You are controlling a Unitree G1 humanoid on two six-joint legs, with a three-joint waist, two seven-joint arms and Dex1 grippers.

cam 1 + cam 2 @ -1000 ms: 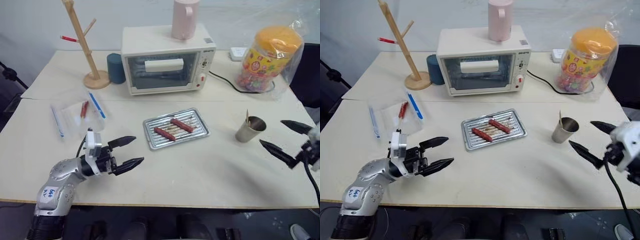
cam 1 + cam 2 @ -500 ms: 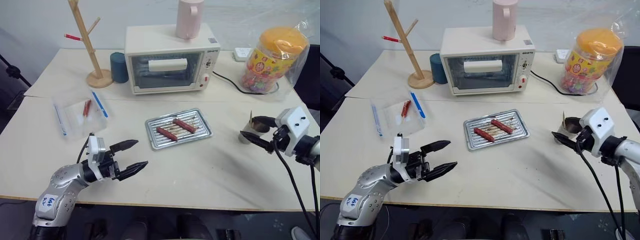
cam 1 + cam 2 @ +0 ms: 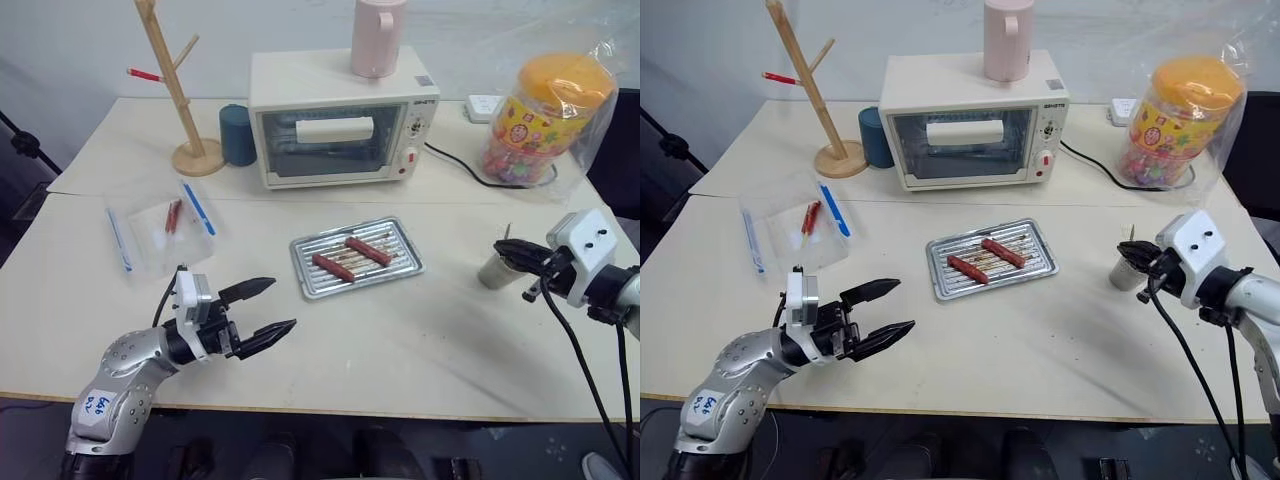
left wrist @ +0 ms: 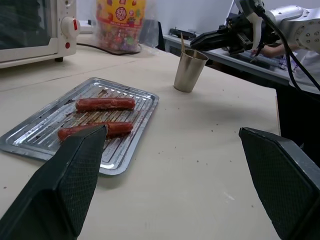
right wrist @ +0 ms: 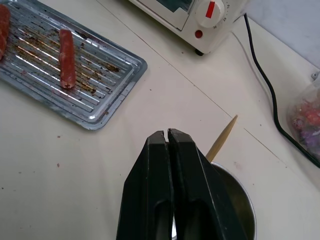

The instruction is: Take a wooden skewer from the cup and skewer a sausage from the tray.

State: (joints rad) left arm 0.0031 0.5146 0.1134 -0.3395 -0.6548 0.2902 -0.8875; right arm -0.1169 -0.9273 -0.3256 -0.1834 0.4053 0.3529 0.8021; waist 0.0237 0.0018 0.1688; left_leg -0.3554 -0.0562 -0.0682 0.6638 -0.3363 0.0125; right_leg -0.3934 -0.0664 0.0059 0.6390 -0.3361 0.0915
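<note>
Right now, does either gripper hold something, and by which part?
Left gripper: open, nothing. Right gripper: shut over the cup; the wooden skewer shows beside its fingers, apparently not gripped.

Head stereo pair looks forward and down from above over the whole table (image 3: 420,340), both eyes sharing nearly the same scene, from the toaster oven (image 3: 340,120) at the back to the near edge. Left wrist cam sits low, close to the tabletop, facing across the tray (image 4: 85,125) toward the cup (image 4: 189,70). Right wrist cam looks steeply down, very close over the cup (image 5: 235,200), with the tray (image 5: 70,65) beyond. All views share tray and cup.
</note>
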